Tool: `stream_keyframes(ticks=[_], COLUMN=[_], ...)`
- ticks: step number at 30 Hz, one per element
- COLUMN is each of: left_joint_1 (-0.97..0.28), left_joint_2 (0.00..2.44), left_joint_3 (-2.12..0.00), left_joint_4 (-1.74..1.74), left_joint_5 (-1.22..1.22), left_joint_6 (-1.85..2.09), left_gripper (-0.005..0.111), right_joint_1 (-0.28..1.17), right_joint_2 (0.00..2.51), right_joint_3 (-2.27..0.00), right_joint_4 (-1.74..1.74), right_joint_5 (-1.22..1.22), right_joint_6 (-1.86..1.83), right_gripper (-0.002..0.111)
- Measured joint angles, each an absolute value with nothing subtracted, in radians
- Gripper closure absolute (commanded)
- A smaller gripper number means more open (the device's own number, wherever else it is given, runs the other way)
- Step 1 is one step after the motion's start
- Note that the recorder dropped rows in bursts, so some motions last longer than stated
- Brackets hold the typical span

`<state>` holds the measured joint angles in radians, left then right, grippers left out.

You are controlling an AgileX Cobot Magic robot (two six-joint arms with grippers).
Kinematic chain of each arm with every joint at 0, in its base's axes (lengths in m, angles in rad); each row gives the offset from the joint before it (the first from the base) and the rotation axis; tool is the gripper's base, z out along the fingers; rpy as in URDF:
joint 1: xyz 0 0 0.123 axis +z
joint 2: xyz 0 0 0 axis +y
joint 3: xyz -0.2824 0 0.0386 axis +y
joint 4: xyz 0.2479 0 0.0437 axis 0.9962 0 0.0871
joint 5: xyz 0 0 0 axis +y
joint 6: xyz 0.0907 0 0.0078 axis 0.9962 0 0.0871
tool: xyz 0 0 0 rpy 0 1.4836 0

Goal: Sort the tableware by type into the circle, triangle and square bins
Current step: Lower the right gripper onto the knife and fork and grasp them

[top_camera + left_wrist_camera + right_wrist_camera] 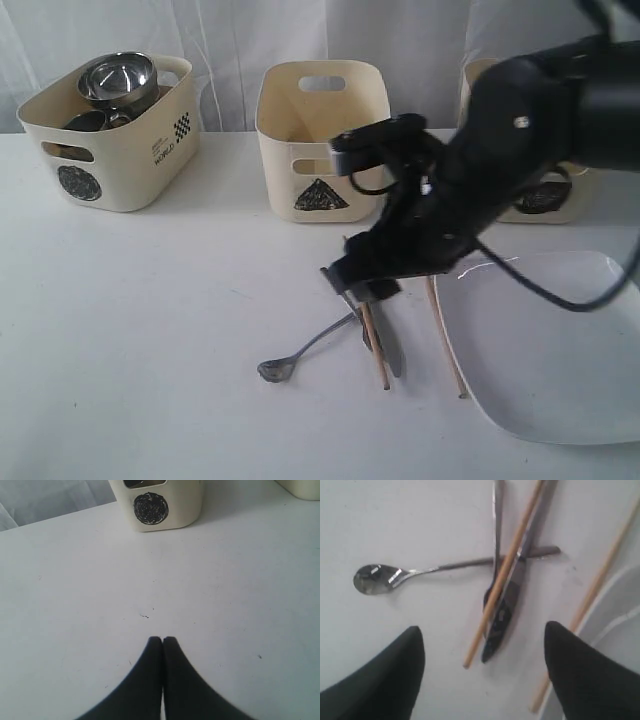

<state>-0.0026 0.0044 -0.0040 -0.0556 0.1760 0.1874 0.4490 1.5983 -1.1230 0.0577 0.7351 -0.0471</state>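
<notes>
My right gripper (pixel 366 290) hangs open just above a small heap of steel cutlery and chopsticks. In the right wrist view its gripper (pixel 482 629) has nothing between the fingers. A spoon (pixel 377 577), a knife (pixel 501 616) and a wooden chopstick (pixel 502 575) lie crossed on the table. A second chopstick (pixel 600 580) rests beside the white square plate (pixel 560 360). The circle bin (pixel 110 135) holds a steel bowl (pixel 118 78). The triangle bin (pixel 320 140) stands mid-back. The right arm partly hides the square bin (pixel 565 195). My left gripper (pixel 162 639) is shut on nothing, over bare table.
A white curtain hangs behind the three bins. The plate's near corner reaches close to the table's front edge. In the left wrist view, the circle bin (pixel 160 505) stands ahead of the shut fingers.
</notes>
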Motion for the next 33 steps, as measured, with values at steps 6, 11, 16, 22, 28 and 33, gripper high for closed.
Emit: stream_keyframes(ticks=[6, 11, 16, 22, 28, 33], left_joint_1=[-0.003, -0.003, -0.003, -0.003, -0.003, -0.003], left_joint_2=[0.004, 0.004, 0.004, 0.004, 0.004, 0.004], left_joint_3=[-0.004, -0.004, -0.004, -0.004, -0.004, -0.004], left_joint_4=[-0.056, -0.056, -0.056, -0.056, -0.056, -0.056], left_joint_5=[0.176, 0.176, 0.176, 0.176, 0.176, 0.176], left_joint_6=[0.187, 0.187, 0.187, 0.187, 0.187, 0.187], left_gripper=[0.107, 0.107, 0.107, 0.107, 0.107, 0.107], right_joint_1=[0.497, 0.499, 0.499, 0.499, 0.495, 0.483], right_joint_2=[1.782, 1.879, 1.948, 2.013, 2.053, 2.078], right_joint_3=[-1.282, -1.340, -1.360, -1.362, -1.364, -1.364], right_joint_4=[0.032, -0.034, -0.111, -0.119, -0.143, -0.154], right_joint_5=[0.685, 0.675, 0.673, 0.645, 0.629, 0.624], right_joint_6=[-0.009, 0.072, 0.147, 0.182, 0.214, 0.220], right_gripper=[0.036, 0.036, 0.036, 0.036, 0.036, 0.040])
